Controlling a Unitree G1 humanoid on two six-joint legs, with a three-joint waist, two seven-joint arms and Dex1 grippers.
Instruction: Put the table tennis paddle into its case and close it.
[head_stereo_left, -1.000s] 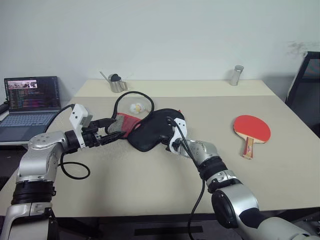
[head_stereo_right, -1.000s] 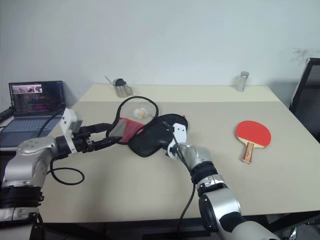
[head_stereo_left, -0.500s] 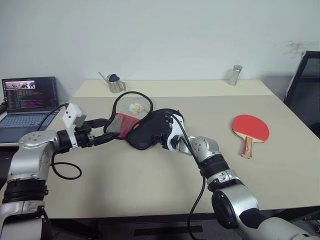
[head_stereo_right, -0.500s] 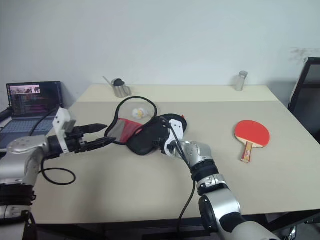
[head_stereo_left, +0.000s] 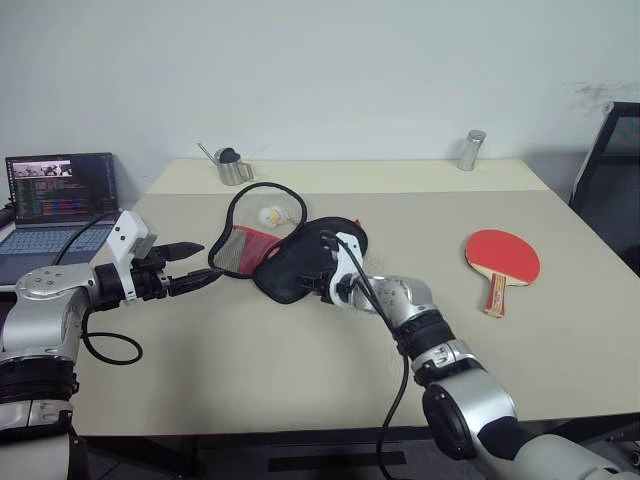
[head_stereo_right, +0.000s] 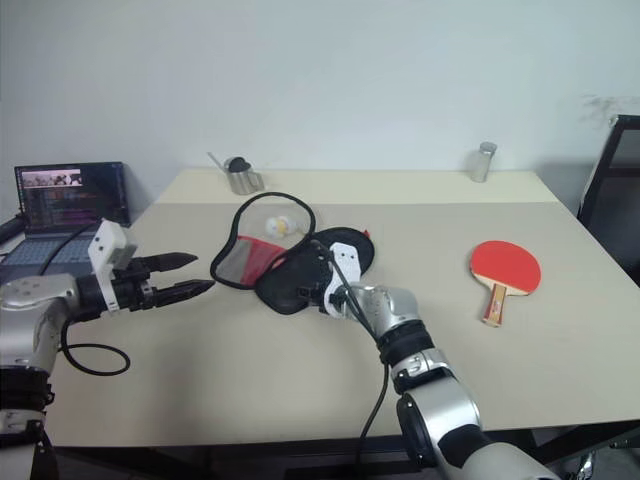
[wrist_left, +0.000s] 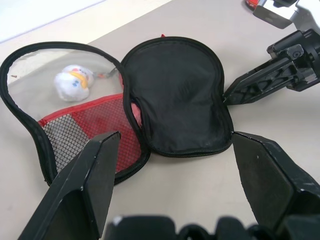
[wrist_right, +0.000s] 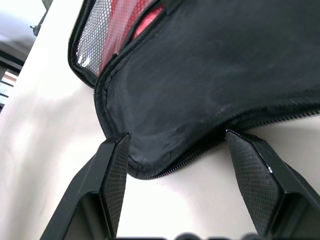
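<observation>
Case: soft black-and-red zip cover (head_stereo_left: 290, 262), limp; best gripped at its black edge.
Paddle: rigid red wooden-handled bat (head_stereo_left: 502, 259), best taken by the handle.
Grippers: left gripper (head_stereo_left: 195, 266) and right gripper (wrist_right: 175, 172) both released, nothing held.

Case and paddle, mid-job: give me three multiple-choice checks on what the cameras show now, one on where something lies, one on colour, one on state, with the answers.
1. Where does the table tennis paddle lie?
A. Inside the case
B. Bare on the table, out to the robot's right of the case
C. In the left gripper

2. What colour is the paddle's face?
A. Red
B. Blue
C. Green

3. How is the case now?
A. Zipped shut
B. Lying open, both halves spread on the table
C. Lifted off the table

Answers:
1 B: the paddle rests alone on the table, well apart from the case.
2 A: its round rubber face is red above a wooden handle.
3 B: the left wrist view shows the black half and the red mesh half side by side, with the left gripper and the right gripper both open and holding nothing.
</observation>
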